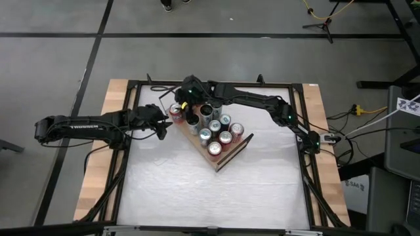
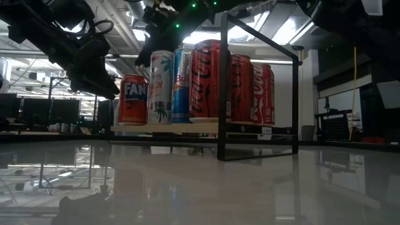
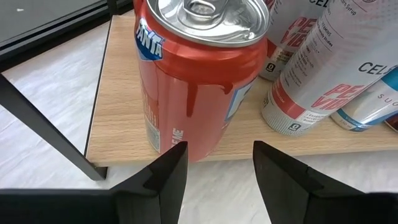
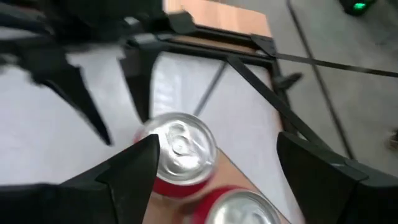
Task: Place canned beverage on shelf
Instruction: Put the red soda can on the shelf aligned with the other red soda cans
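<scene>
Two grippers flank one orange Fanta can (image 3: 196, 74) standing upright at the corner of the shelf (image 3: 121, 102). At left, the left gripper (image 3: 214, 180) sits just off the board's edge, fingers parted and empty, apparently clear of the can. At right, the right gripper (image 4: 214, 168) hovers above the cans, spread wide and holding nothing, perhaps guarding the row.

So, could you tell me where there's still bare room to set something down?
On the shelf, little: the cans crowd it, and both pincers, left and right, sit by the Fanta can. The white tabletop is bare in front of the shelf and beside it.
</scene>
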Controlling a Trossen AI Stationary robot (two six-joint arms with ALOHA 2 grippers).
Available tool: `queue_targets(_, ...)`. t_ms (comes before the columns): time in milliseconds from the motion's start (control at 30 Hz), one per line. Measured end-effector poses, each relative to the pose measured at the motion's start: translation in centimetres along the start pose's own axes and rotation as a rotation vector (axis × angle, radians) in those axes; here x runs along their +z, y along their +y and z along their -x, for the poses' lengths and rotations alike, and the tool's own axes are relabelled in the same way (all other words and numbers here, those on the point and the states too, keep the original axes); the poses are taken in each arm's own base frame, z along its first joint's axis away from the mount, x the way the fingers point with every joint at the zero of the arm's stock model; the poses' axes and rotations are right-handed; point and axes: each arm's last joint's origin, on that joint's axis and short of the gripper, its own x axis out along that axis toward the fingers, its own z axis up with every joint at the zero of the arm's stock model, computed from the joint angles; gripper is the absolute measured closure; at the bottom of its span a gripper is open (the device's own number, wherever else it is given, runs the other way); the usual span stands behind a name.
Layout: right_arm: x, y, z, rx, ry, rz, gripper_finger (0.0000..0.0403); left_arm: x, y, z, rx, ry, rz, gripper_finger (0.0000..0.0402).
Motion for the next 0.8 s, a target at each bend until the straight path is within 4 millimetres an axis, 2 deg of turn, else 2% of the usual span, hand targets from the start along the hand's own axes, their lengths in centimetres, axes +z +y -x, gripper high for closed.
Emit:
queue_targets(200, -0.2, -1.1, 0.2, 0.116, -0.044, -0.110, 0.0086, 0.0, 0.0, 0.0, -0.001, -0.001, 0.000, 0.0228)
queue_targets(467, -0.6, -2.5, 0.4, 0.360, -0.095, -0.280, 0.0086, 0.0, 0.0, 0.0, -0.002, -0.004, 0.001, 0.0228)
queue_targets(800, -0.8, -2.7, 0.4, 0.380, -0.083, -0.310, 0.0086, 0.1, 0.2, 0.0, 0.071, -0.033, 0.001, 0.0228)
